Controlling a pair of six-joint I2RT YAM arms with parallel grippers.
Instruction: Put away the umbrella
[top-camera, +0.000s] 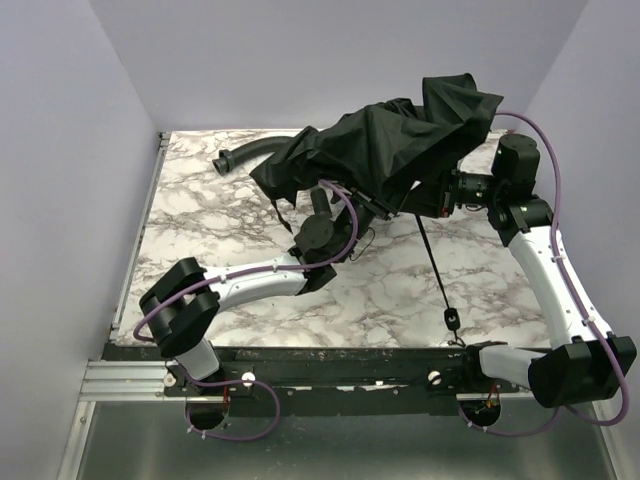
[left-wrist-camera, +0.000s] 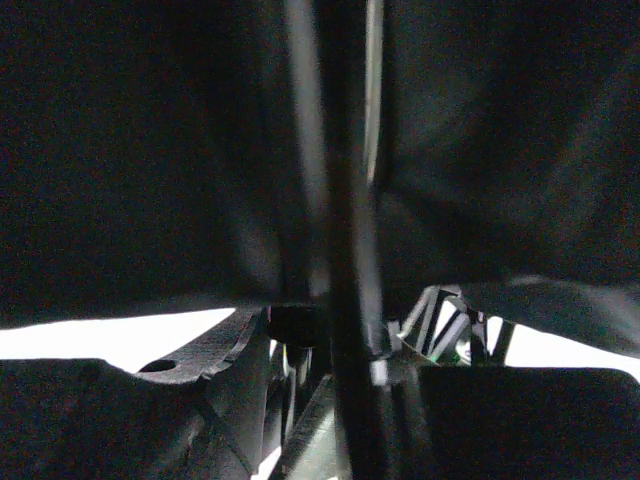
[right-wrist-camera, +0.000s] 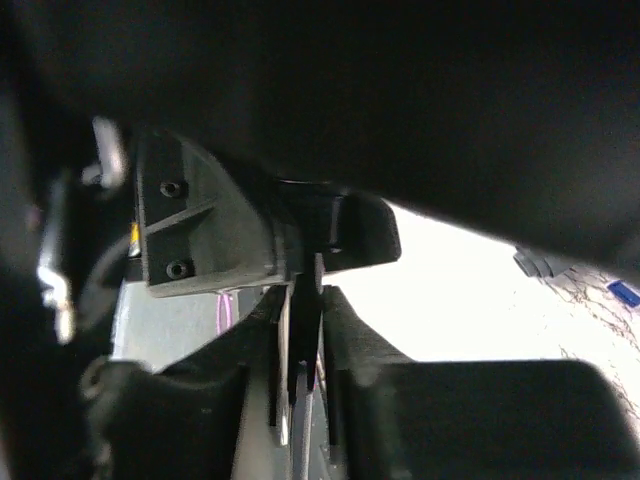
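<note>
Right end effector (right-wrist-camera: 302, 335) pinches the umbrella (top-camera: 390, 130) (left end effector (left-wrist-camera: 345, 375), under its fabric: grip cannot be told).

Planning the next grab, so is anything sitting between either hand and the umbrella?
Nothing visible does. The umbrella is draped over both the left hand and the right hand; the black hose lies at the back left, not between them.

White marble-patterned tabletop (top-camera: 200, 215) with grey veining, plain pale lavender walls (top-camera: 60, 150) on three sides, black rail (top-camera: 330, 362) along near edge
</note>
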